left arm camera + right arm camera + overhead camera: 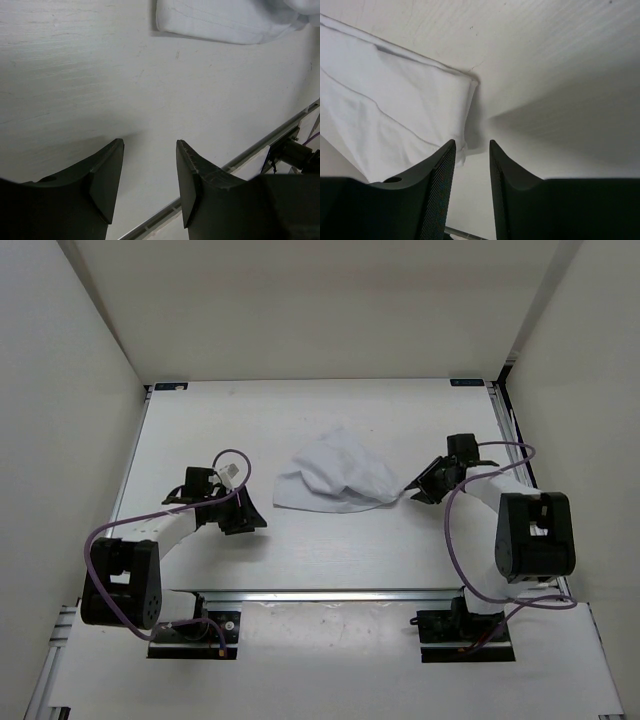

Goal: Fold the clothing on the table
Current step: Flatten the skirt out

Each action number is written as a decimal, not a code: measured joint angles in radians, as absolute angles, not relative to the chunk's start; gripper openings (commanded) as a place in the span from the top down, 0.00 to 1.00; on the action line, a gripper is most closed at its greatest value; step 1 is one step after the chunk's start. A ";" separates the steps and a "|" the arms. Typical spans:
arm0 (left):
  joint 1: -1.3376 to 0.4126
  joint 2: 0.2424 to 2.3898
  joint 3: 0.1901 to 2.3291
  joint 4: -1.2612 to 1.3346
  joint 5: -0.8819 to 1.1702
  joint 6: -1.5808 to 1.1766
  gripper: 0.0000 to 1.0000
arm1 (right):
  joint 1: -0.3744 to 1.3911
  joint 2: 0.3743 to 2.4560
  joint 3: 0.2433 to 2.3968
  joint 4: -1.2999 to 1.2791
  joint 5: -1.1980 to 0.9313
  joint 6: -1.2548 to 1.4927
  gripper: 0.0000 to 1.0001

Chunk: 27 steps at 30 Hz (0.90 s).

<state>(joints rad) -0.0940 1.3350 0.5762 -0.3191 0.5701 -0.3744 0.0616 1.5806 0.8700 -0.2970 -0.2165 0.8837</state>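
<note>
mid-table the clothing [335, 475] lies rumpled, layers heaped, not flat. left gripper [149, 145] is spread and empty over bare table [75, 75], near-left of the cloth and apart from it. right gripper [472, 145] is parted too, tips just at the cloth's right corner, nothing pinched that i can see. my read: the corner grab comes first. i'd catch the hem cleanly, lift low, and bring the left onto the opposite corner to spread it flat before any fold.
</note>
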 measured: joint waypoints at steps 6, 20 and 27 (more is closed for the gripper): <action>-0.088 1.334 0.576 -0.322 0.570 -0.374 0.43 | 0.086 1.696 0.913 -0.261 -0.210 0.895 0.62; -0.053 1.335 0.593 -0.345 0.572 -0.373 0.43 | 0.143 1.914 1.214 -0.298 -0.152 0.776 1.00; -0.004 1.472 0.822 -0.265 0.596 -0.436 0.44 | 0.205 2.176 1.729 -0.418 -0.163 0.596 1.00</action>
